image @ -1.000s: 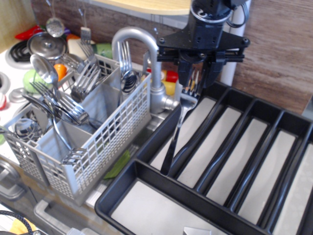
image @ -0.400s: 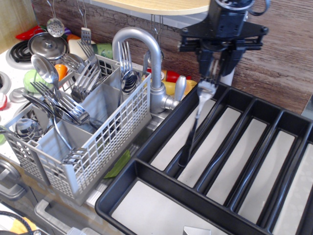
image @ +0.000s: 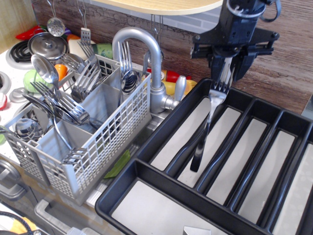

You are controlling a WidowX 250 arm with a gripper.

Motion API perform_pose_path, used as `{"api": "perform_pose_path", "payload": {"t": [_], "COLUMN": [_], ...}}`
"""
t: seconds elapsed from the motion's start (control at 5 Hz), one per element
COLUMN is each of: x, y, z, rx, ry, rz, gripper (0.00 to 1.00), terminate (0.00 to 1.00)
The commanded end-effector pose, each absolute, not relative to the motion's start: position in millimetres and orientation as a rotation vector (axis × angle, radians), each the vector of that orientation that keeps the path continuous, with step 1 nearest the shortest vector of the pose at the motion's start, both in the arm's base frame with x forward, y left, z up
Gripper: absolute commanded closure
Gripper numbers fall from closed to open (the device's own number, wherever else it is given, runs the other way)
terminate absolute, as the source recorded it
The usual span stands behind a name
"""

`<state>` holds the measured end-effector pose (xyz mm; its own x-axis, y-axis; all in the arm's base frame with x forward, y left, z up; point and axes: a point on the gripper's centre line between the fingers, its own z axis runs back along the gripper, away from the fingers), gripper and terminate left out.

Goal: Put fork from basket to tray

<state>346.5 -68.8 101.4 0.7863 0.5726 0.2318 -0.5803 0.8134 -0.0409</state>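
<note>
My black gripper (image: 226, 73) is shut on the tines end of a silver fork (image: 208, 122). The fork hangs handle-down above the black tray (image: 161, 128). Its handle tip is over the second long compartment from the left, close to a divider; I cannot tell if it touches. The grey lattice basket (image: 105, 142) stands to the left on the sink and holds several forks and spoons (image: 73, 105).
A chrome faucet (image: 146, 54) rises between basket and tray. Ladles hang on the back wall (image: 55, 23). A stove with a pot lid (image: 46, 44) and toy vegetables are at the far left. A wooden shelf (image: 161, 6) is overhead.
The gripper has carried the fork to the right, from the tray's first long compartment to over the second one, and slightly up.
</note>
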Motion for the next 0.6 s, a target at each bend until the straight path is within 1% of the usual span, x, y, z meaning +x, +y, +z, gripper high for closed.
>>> {"api": "perform_pose_path", "payload": {"t": [0.0, 0.2, 0.4], "x": [347.4, 346.2, 346.2], "y": [-64.9, -66.2, -66.2], "z": [107.6, 101.9, 101.9], "rx": [-0.004, -0.01, -0.01], "ry": [-0.209, -0.228, -0.228], "rz": [0.583, 0.584, 0.584], "gripper": [1.0, 0.0, 0.0], "terminate": [0.0, 0.0, 0.0]}}
